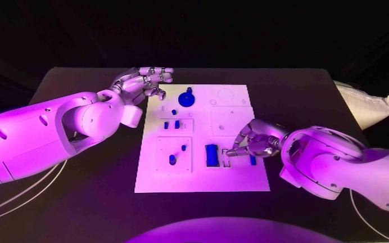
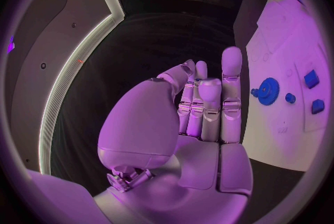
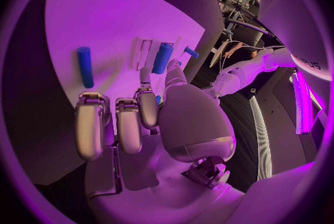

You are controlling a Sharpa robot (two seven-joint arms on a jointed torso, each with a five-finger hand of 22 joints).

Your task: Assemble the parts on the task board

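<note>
Currently the right hand is lowered over the near right part of the task board, its fingers curled down toward a slotted fixture; whether a small part is pinched at the fingertips cannot be told. Just beside the fingertips, a long blue bar stands in the fixture, and a short blue piece lies nearby. The left hand hovers at the far left corner of the board, fingers apart and holding nothing, near the blue gear. The step in hand appears to be reaching for the short blue piece. The next move likely calls for precise fingertip alignment with that piece before grasping it.
</note>
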